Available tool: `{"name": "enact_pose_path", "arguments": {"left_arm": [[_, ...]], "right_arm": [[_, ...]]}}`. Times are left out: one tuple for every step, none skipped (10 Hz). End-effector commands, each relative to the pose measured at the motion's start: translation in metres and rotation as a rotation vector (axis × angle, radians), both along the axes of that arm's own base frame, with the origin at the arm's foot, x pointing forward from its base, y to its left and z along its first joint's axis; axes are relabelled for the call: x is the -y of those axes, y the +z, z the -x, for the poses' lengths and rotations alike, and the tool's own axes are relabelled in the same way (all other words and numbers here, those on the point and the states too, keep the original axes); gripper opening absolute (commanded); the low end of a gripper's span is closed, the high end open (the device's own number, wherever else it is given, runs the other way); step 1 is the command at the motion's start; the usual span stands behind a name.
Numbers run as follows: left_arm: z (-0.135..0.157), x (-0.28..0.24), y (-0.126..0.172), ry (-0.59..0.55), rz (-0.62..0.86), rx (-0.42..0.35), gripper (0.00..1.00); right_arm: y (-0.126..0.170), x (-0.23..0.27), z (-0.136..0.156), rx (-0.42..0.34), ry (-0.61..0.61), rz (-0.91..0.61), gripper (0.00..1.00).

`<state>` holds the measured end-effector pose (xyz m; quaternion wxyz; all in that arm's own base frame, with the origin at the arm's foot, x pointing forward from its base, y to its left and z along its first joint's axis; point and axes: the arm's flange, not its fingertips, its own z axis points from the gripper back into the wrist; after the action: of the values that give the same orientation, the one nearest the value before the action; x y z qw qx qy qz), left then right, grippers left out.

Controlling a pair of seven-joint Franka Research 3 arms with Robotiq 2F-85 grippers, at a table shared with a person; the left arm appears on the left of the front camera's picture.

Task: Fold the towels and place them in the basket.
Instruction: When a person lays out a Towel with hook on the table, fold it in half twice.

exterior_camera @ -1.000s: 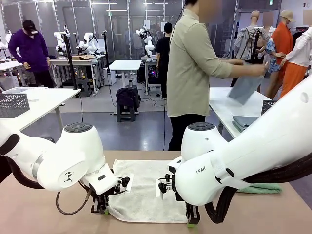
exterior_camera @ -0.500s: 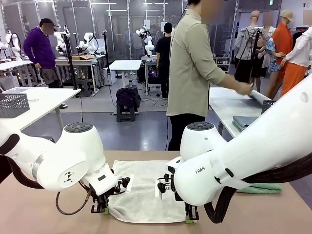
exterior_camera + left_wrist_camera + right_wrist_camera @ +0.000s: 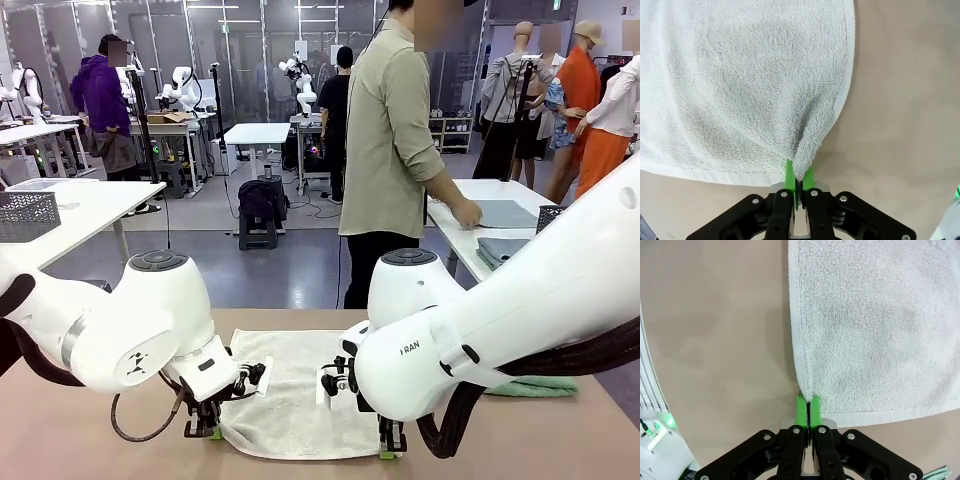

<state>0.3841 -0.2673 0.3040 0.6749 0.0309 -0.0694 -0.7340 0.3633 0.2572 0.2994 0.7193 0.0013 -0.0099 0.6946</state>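
Note:
A cream white towel (image 3: pixel 290 390) lies spread on the brown table (image 3: pixel 90 440) between my two arms. My left gripper (image 3: pixel 203 432) is shut on its near left corner; in the left wrist view the terry (image 3: pixel 755 90) bunches into a pinched fold between the green pads (image 3: pixel 789 176). My right gripper (image 3: pixel 388 452) is shut on the near right corner, and the right wrist view has the hem (image 3: pixel 796 330) running into the closed pads (image 3: pixel 801 410). A mint green towel (image 3: pixel 540 386) lies at the right, partly behind my right arm. A dark grey mesh basket (image 3: pixel 548 216) stands on the white table behind.
A person (image 3: pixel 390 150) stands at the far side, turned away, hands on a grey cloth (image 3: pixel 505 213) on the white table (image 3: pixel 455 235) at the right. A paler grey mesh basket (image 3: pixel 27 213) sits on another white table at the left.
My right gripper has shut on the towel's near right corner. Both grippers have stayed in place at the near edge. The person has laid the grey cloth flat on the white table.

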Motion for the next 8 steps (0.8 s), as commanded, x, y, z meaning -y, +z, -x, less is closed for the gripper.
{"name": "enact_pose_path", "arguments": {"left_arm": [[0.015, -0.005, 0.019, -0.005, 0.020, -0.006, 0.00], [0.019, -0.005, 0.033, 0.001, 0.020, 0.020, 0.00], [0.022, -0.006, 0.049, 0.002, 0.022, 0.045, 0.00], [0.025, -0.006, 0.063, 0.005, 0.025, 0.066, 0.00], [0.025, -0.006, 0.070, 0.008, 0.031, 0.074, 0.00], [0.023, -0.006, 0.075, 0.017, 0.028, 0.085, 0.00], [0.018, -0.004, 0.077, 0.026, 0.026, 0.090, 0.00], [0.007, -0.003, 0.079, 0.038, 0.021, 0.088, 0.00]], "right_arm": [[0.009, 0.002, 0.009, 0.022, 0.002, -0.025, 0.00], [0.021, 0.003, 0.010, 0.043, -0.005, -0.021, 0.00], [0.036, 0.003, 0.011, 0.072, -0.005, -0.016, 0.00], [0.052, 0.004, 0.011, 0.101, -0.005, -0.008, 0.00], [0.062, 0.002, 0.010, 0.118, 0.003, -0.005, 0.00], [0.070, -0.001, 0.010, 0.127, 0.012, -0.007, 0.00], [0.076, -0.004, 0.006, 0.133, 0.013, -0.006, 0.00], [0.081, -0.007, -0.004, 0.137, 0.024, -0.017, 0.00]]}}
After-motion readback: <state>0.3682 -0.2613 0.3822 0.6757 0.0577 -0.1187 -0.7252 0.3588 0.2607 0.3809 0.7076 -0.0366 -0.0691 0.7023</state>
